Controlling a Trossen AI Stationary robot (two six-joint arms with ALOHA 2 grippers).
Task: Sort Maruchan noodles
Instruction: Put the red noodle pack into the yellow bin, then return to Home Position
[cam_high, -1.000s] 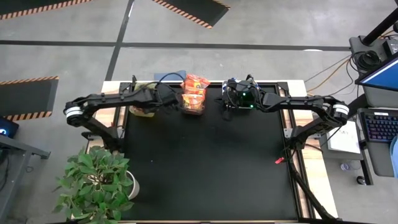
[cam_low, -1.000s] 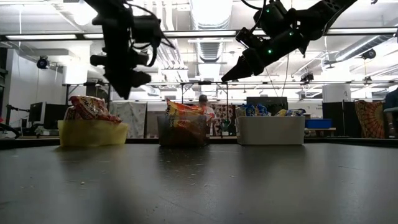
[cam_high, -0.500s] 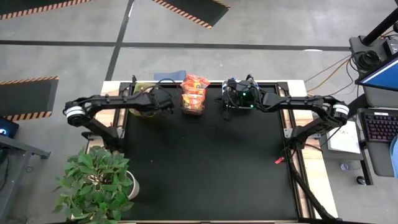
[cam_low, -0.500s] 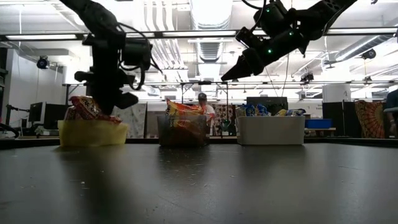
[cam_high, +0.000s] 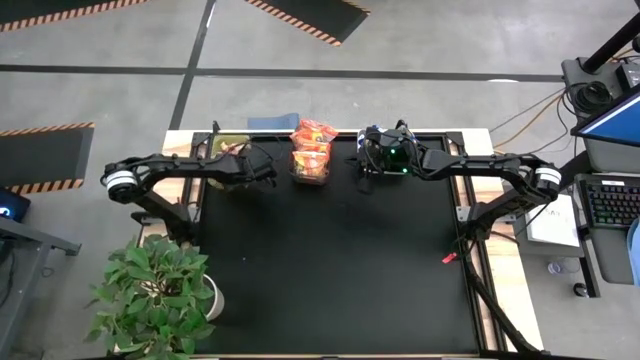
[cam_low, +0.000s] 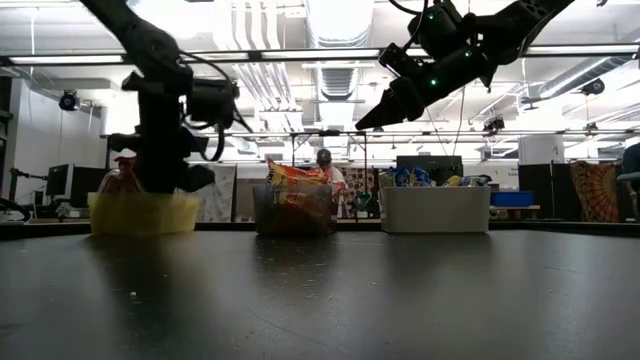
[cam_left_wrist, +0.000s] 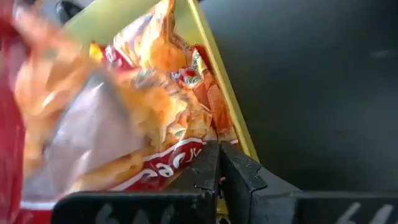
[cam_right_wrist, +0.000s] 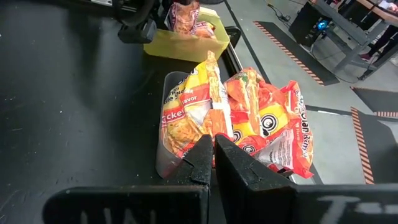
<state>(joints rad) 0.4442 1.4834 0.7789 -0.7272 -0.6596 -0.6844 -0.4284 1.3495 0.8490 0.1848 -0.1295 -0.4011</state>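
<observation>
Along the far edge of the black table (cam_high: 330, 260) we see three bins: yellow-green bin (cam_low: 143, 213), middle clear bin (cam_right_wrist: 169, 127), white bin (cam_low: 434, 209). Left gripper (cam_left_wrist: 219, 163) sits low over the yellow-green bin, fingers pressed together, nothing between them; red-and-white noodle packets (cam_left_wrist: 134, 118) lie in that bin just past the fingertips. Right gripper (cam_right_wrist: 214, 151) hangs raised above the table near the white bin, fingers also together and empty. Orange packets (cam_right_wrist: 261, 124) heap in and over the middle clear bin, some spilling past its rim. Blue-and-yellow packets (cam_low: 420, 178) peek above the white bin. We see no loose packets on the table, so sorting looks close to done.

Step in hand, as we judge it: pressing the packets down into the yellow-green bin. To end it well, lift the left gripper straight up so the fingers don't snag crinkly film and drag a packet out. Clear the bin wall before swinging sideways. Watch the overfull middle heap; a brush from either arm could tip packets out.
</observation>
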